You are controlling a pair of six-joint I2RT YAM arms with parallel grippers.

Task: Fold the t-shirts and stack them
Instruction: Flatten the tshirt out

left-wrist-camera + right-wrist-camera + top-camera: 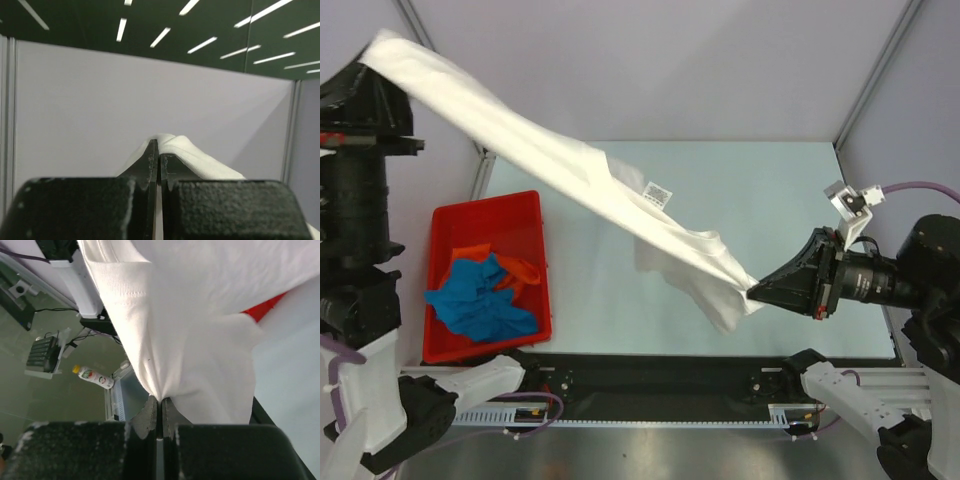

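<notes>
Over pale table (780, 200), left tool (156, 150) and right tool (756, 292) clench stretched white t-shirt (550, 150).

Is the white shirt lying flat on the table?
No, the white t-shirt hangs stretched between the left gripper and the right gripper.

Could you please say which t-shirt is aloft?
The white t-shirt, gripped by the left end effector and right end effector; the blue t-shirt and orange t-shirt lie in the red bin.
</notes>
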